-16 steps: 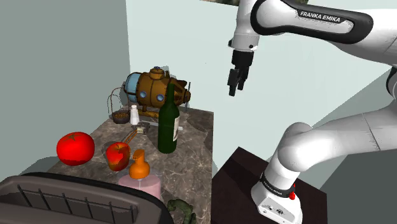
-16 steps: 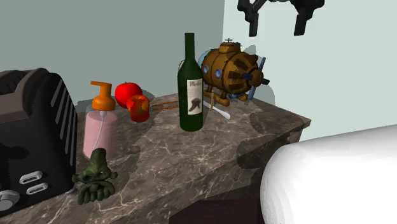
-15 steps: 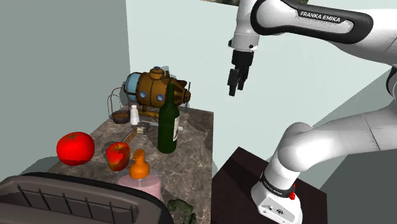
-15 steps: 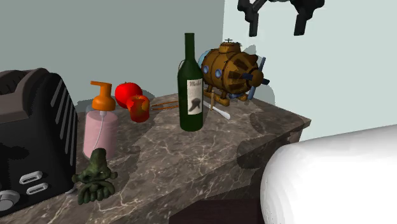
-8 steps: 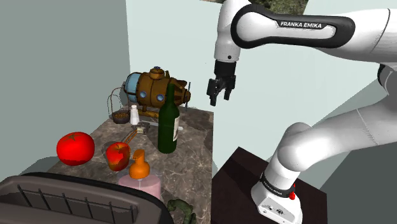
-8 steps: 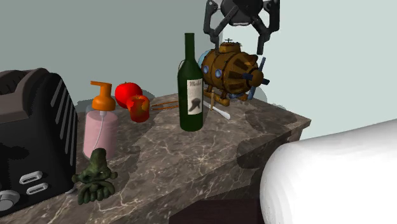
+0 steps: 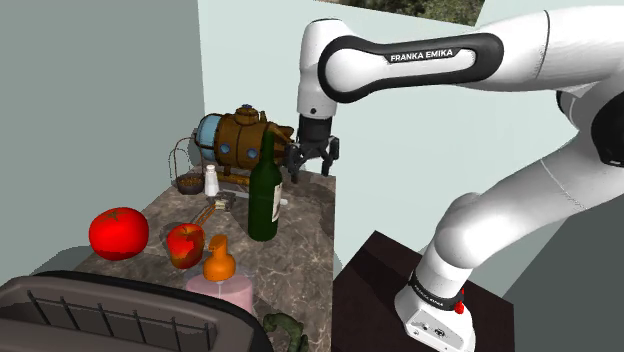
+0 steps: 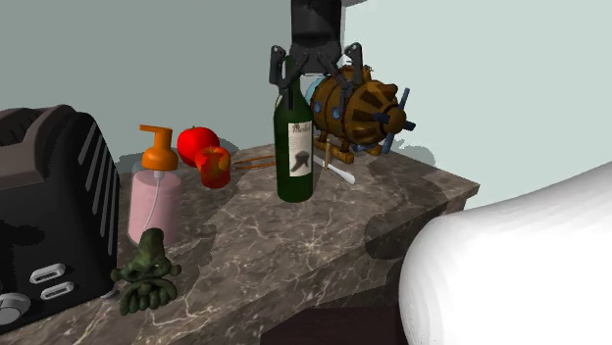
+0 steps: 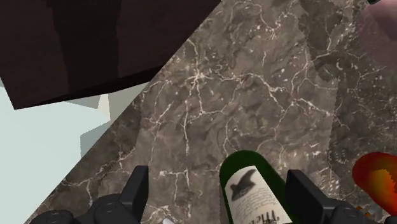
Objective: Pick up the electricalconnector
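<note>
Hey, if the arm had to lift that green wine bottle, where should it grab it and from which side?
Probably take the green bottle by its neck, coming down from above. It stands upright, the neck is slim, and the body looks narrow enough for the open gripper.

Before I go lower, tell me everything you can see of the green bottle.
The green bottle is dark and glossy, glass by the look of it, with a long narrow neck and a white label bearing a dark figure and script. It stands upright on the marbled counter, in front of the brown barrel-shaped model. The open pincer hangs beside its neck. In the wrist view the bottle sits between the fingers, but they do not touch it.
</note>
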`<state>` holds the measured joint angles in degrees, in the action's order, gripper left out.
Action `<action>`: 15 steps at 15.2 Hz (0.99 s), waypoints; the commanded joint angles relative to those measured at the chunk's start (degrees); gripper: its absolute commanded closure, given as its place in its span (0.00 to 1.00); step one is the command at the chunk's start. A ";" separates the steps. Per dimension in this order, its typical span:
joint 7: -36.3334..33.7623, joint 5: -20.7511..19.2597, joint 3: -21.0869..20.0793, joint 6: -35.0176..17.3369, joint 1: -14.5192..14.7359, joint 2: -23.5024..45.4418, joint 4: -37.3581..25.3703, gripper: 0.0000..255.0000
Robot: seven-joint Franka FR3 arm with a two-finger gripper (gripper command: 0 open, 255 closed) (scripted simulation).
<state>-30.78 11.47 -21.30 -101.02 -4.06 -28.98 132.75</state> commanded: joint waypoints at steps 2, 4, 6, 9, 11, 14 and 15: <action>-7.43 0.15 -3.70 -4.22 -1.17 5.83 -2.24 0.00; -12.31 -0.51 -5.96 -6.83 -2.03 10.09 -4.14 0.00; -17.37 -1.78 -8.00 -9.26 -2.81 14.63 -6.37 0.00; -25.29 -4.83 -10.53 -12.45 -3.69 21.93 -10.30 0.00; -30.71 -7.54 -11.67 -14.17 -3.87 27.04 -13.32 0.00; -38.74 -12.16 -12.26 -15.98 -3.22 34.86 -18.47 0.00; -41.28 -13.71 -12.10 -16.37 -2.72 37.44 -20.35 0.00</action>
<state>-69.01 -0.55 -33.34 -116.93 -7.20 5.59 114.29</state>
